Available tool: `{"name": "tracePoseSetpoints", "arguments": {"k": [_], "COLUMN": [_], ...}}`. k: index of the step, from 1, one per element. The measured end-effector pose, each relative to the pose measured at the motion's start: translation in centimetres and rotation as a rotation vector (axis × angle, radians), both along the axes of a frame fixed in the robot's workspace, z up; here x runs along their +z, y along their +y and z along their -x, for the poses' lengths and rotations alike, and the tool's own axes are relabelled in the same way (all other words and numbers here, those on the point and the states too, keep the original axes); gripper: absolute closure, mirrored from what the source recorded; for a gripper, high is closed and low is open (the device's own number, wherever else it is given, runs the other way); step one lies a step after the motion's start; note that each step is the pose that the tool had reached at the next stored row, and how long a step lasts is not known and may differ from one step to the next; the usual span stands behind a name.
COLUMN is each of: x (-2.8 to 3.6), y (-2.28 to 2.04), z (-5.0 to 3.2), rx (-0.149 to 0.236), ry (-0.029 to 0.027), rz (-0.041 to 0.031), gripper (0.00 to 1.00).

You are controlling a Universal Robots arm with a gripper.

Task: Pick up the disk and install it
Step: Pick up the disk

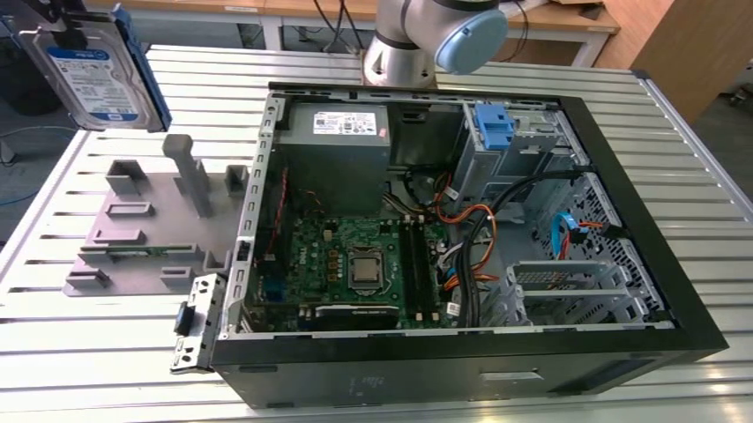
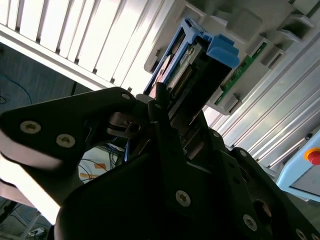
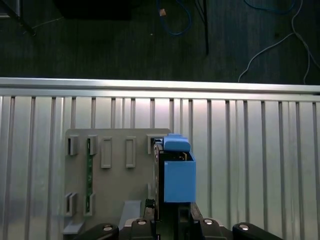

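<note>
Blue-framed disk (image 1: 97, 75) (label visible in exterior view) sits clenched in the pincer (image 2: 170, 110).

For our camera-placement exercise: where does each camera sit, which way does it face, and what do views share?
Exterior view: off the arm, looking down on it, the case and rack; disk aloft at the view's left.
First wrist view: on the arm, looking down past the end effector at disk, rack, table.
Second wrist view: on the arm, looking along the end effector, shut on the disk.
Shared: the disk, in all three.
</note>
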State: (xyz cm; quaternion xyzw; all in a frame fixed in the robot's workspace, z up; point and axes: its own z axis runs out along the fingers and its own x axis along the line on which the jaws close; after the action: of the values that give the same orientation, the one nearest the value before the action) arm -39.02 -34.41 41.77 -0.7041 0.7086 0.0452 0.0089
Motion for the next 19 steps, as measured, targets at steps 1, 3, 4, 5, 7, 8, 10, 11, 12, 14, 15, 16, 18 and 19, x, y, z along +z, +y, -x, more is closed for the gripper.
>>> {"name": "tracePoseSetpoints", "arguments": {"k": [1, 3, 4, 5, 7, 8, 10, 11, 12, 14, 15, 16, 18, 19], "x": [0.21, 0.51, 0.57, 0.58, 0.60, 0.61, 0.62, 0.65, 0.71, 0.76, 0.76, 0.85, 0.92, 0.92], "y": [0.00, 0.00, 0.00, 0.00, 0.00, 0.00, 0.00, 0.00, 0.00, 0.00, 0.00, 0.00, 0.00, 0.00], "z": [0.00, 0.00, 0.00, 0.00, -0.01, 0.00, 0.00, 0.00, 0.00, 0.00, 0.00, 0.00, 0.00, 0.00], "rx": [0.000, 0.000, 0.000, 0.000, 0.000, 0.000, 0.000, 0.000, 0.000, 0.000, 0.000, 0.000, 0.000, 0.000], "ry": [0.0000, -0.0002, -0.0002, -0.0002, -0.0002, -0.0001, -0.0001, 0.0000, 0.0002, -0.0001, -0.0002, -0.0001, -0.0001, -0.0001], "rz": [0.0000, -0.0001, -0.0001, -0.0001, -0.0001, -0.0001, -0.0001, 0.0000, 0.0001, -0.0001, -0.0001, 0.0000, -0.0001, 0.0000], "gripper": [0.65, 0.65, 0.65, 0.65, 0.65, 0.65, 0.65, 0.65, 0.65, 0.65, 0.65, 0.65, 0.65, 0.65]}}
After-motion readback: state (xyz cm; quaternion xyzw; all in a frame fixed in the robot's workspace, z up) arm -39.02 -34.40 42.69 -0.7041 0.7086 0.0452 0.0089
